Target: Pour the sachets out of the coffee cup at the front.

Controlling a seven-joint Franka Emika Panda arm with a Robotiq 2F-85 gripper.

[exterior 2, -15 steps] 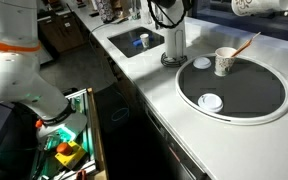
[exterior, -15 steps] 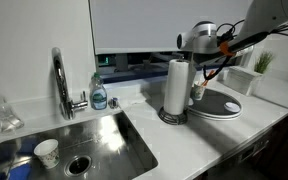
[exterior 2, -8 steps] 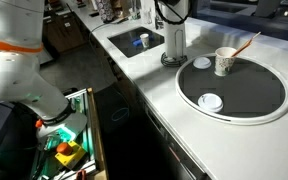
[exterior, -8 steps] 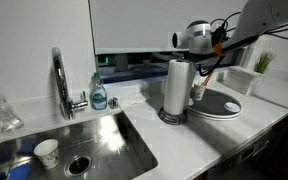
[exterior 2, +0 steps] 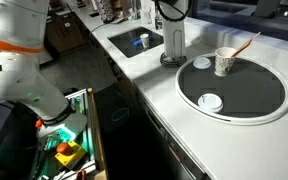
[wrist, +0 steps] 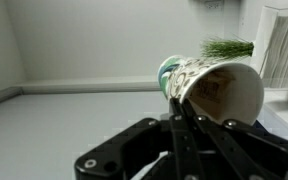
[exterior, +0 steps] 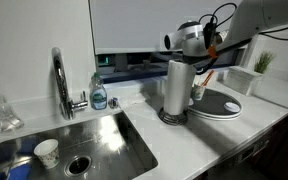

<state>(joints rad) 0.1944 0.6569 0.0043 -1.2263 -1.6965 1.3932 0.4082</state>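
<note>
A pale worktop (exterior 2: 149, 82) runs along the wall, with a steel sink (exterior: 99, 138) sunk into one end. The arm (exterior: 252, 14) reaches in from high up, its wrist hanging above the paper-towel roll (exterior: 176, 88). A round dark tray (exterior 2: 246, 95) lies on the worktop just beside the roll. In the wrist view the tool (wrist: 176, 116) has its fingers drawn close together, and they seem to pinch the lower rim of a speckled paper cup (wrist: 212, 88). That cup is tipped on its side with its mouth turned toward the camera. The coffee cup (exterior: 198, 93) stands upright on the tray, just beside the roll, lower than the tool and apart from it.
</note>
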